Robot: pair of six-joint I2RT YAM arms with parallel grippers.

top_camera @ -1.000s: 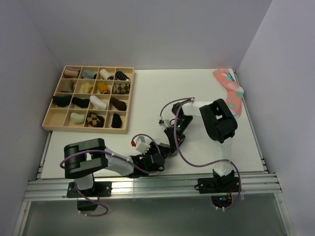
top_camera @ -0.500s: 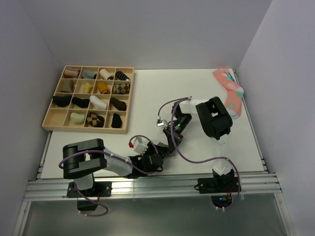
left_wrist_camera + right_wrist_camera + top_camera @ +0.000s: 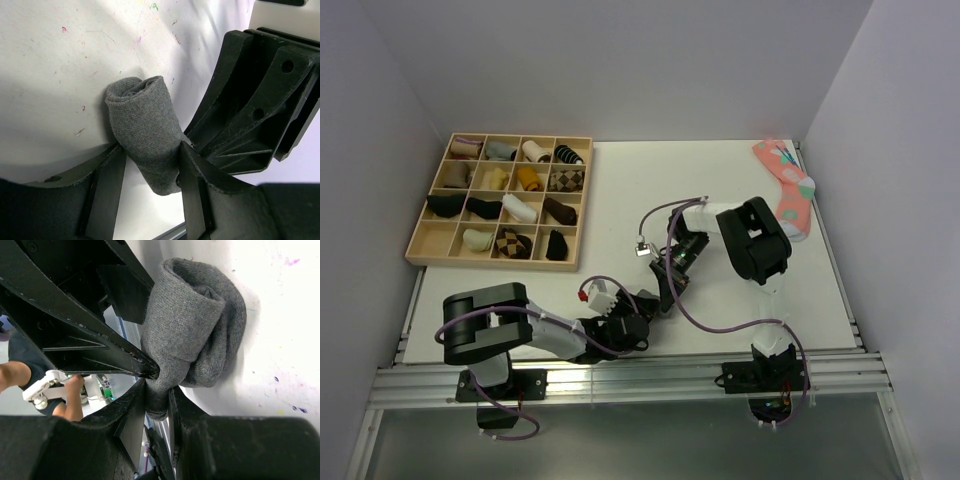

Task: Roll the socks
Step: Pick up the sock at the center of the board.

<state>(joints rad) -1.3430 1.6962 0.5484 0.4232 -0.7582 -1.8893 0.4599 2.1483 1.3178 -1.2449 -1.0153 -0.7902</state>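
Left wrist: left claw half-open, gripping grey socks, rolled up btwn its fingers.
Right wrist: right claw nearly shut, pinching roll's loose end.
Progress: roll formed; cuff tuck prob. remaining.
Far, beyond both claws: tray w/ finished rolls.

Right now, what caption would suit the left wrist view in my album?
The left arm's jaws grip a rolled charcoal-grey sock on the white table, with the right arm's jaws alongside.
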